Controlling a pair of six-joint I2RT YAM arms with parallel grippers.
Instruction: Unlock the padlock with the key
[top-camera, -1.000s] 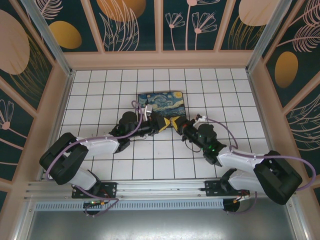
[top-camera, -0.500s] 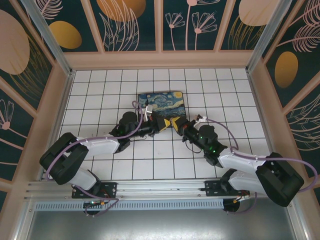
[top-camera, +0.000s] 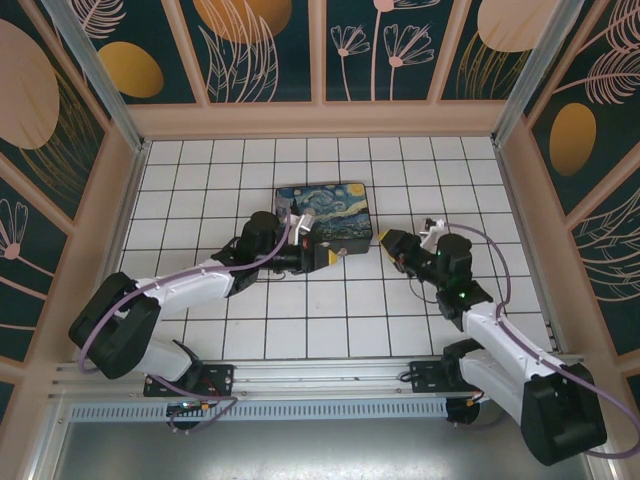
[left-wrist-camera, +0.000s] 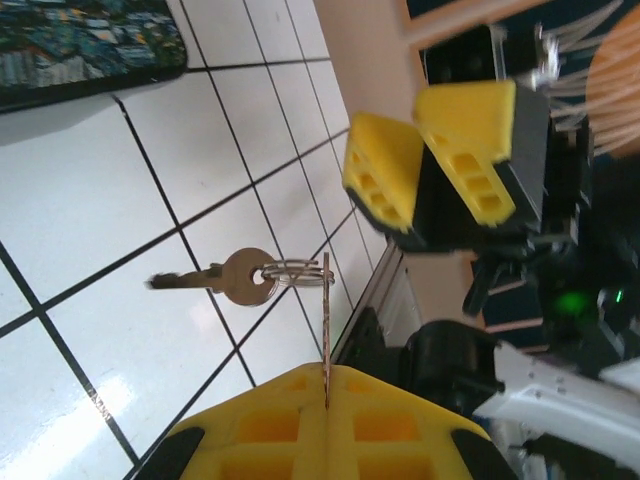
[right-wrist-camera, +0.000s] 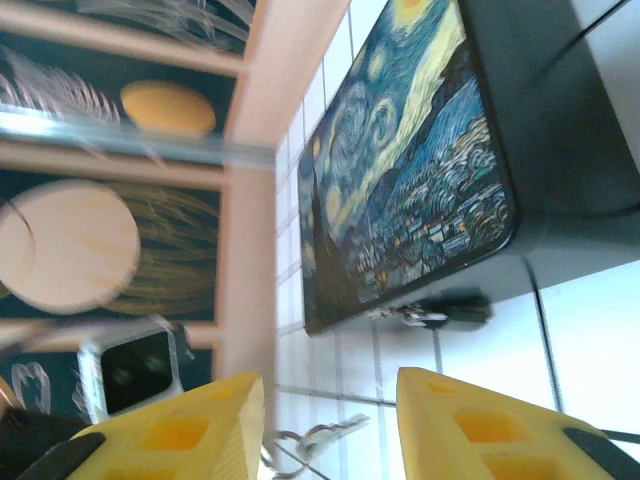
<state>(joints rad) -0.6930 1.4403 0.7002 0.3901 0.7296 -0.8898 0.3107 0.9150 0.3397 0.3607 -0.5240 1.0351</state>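
Fingers of the left gripper sit at the bottom of the left wrist view, pressed together on a thin metal strip (seen edge-on, so what it is cannot be told). The strip sticks straight out from the seam between them. A wire ring hangs off its far end, and the key dangles from that ring, bow at the ring and blade pointing away to the left, above the white tiled floor.

Beyond the key stands the right gripper, facing back, its two yellow fingers apart with nothing between them. The box with the painted lid lies farther off, in the top left corner.

In the right wrist view the right gripper shows a wide gap, and the ring and key show through it, untouched. Past them, on the near wall of the box, hangs a small dark and silvery thing, blurred, which looks like the padlock.

From above, the left gripper is just beside the near edge of the box. The right gripper is near its right corner, apart from the left one.
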